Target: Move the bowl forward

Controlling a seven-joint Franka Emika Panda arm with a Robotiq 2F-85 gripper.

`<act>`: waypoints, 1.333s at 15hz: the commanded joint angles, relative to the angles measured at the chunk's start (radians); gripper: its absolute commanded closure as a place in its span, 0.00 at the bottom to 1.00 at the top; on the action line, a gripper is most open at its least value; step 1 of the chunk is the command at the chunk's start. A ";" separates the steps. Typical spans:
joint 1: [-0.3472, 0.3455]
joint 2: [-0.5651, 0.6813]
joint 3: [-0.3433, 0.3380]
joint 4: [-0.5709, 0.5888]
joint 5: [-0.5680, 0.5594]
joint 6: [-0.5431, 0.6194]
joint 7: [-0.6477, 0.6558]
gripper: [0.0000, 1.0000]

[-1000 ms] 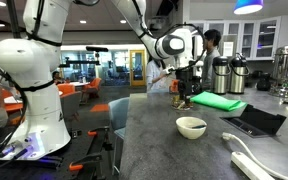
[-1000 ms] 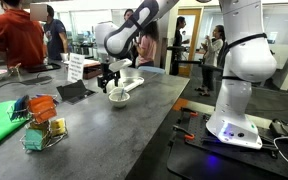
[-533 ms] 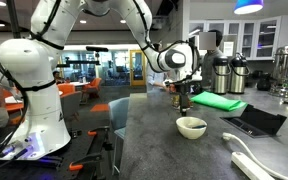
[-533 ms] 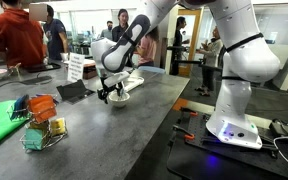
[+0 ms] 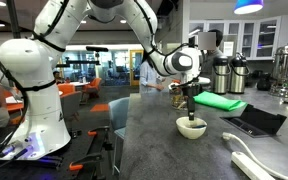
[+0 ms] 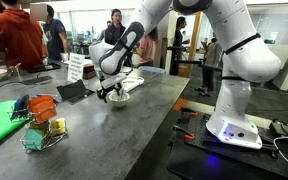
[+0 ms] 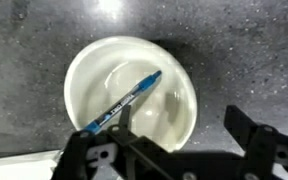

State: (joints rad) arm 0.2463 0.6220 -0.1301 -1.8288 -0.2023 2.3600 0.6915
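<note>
Bowl (image 7: 106, 72) rim between spread fingers (image 7: 242, 126), pen (image 7: 124, 101) inside

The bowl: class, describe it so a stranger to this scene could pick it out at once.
Find the dark speckled counter beside the white robot arm. Under the gripper sits the bowl, near a green mat and a black pad. It is a round cream-white thing, shallow, with a blue pen lying inside.

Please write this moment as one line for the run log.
claw: open, straddling rim of bowl | bowl: on grey counter, blue pen inside | grasp: not yet
</note>
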 commanded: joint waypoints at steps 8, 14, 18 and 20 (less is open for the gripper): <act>0.014 0.094 -0.018 0.148 0.005 -0.120 0.016 0.63; 0.020 0.097 -0.024 0.152 0.001 -0.139 0.035 1.00; 0.064 0.034 -0.041 0.061 -0.040 -0.097 0.101 0.98; 0.093 -0.023 -0.042 -0.017 -0.063 -0.058 0.155 0.98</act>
State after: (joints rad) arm 0.2863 0.6969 -0.1459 -1.7232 -0.2209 2.2598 0.7624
